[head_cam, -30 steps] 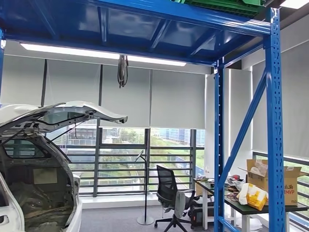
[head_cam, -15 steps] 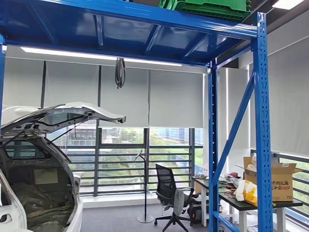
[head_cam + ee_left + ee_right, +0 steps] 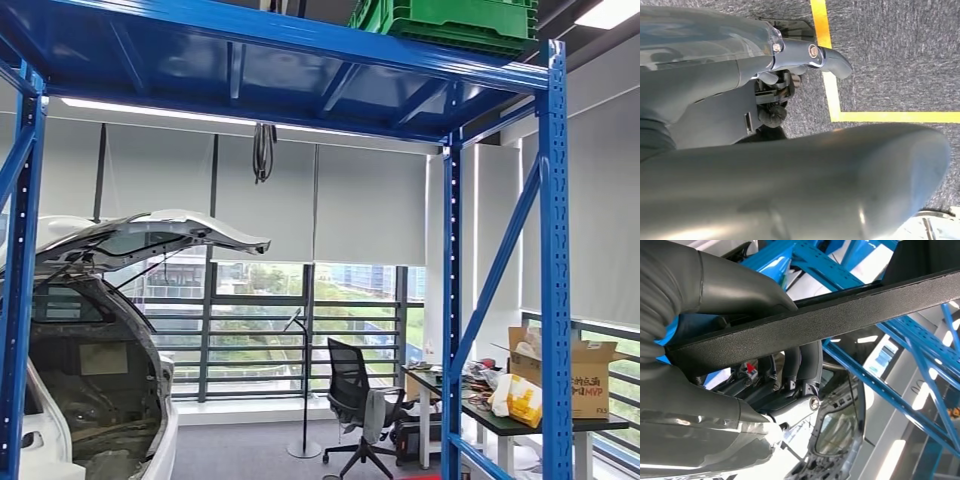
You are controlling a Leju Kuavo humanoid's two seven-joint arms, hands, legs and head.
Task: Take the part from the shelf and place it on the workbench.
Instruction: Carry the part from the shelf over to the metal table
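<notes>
In the right wrist view my right hand [image 3: 704,410] grips a long, flat black part [image 3: 851,310]. The thick grey thumb lies on one face of the part and the darker fingers [image 3: 802,362] curl around the other. The part runs on past the hand and out of the picture. My left hand [image 3: 753,100] hangs over grey carpet in the left wrist view, fingers apart, with nothing in it. The blue shelf [image 3: 555,250] stands close ahead in the head view, its upper deck overhead.
A green crate [image 3: 453,20] sits on the shelf's top deck at the right. A white car [image 3: 98,330] with its hatch raised stands at the left. Beyond the shelf are an office chair [image 3: 355,400], a cluttered desk [image 3: 521,425] and a cardboard box [image 3: 589,375]. Yellow floor tape [image 3: 828,75] crosses the carpet.
The whole head picture has shifted, so the camera has moved. The shelf's left post has come into view and more of the green crate shows.
</notes>
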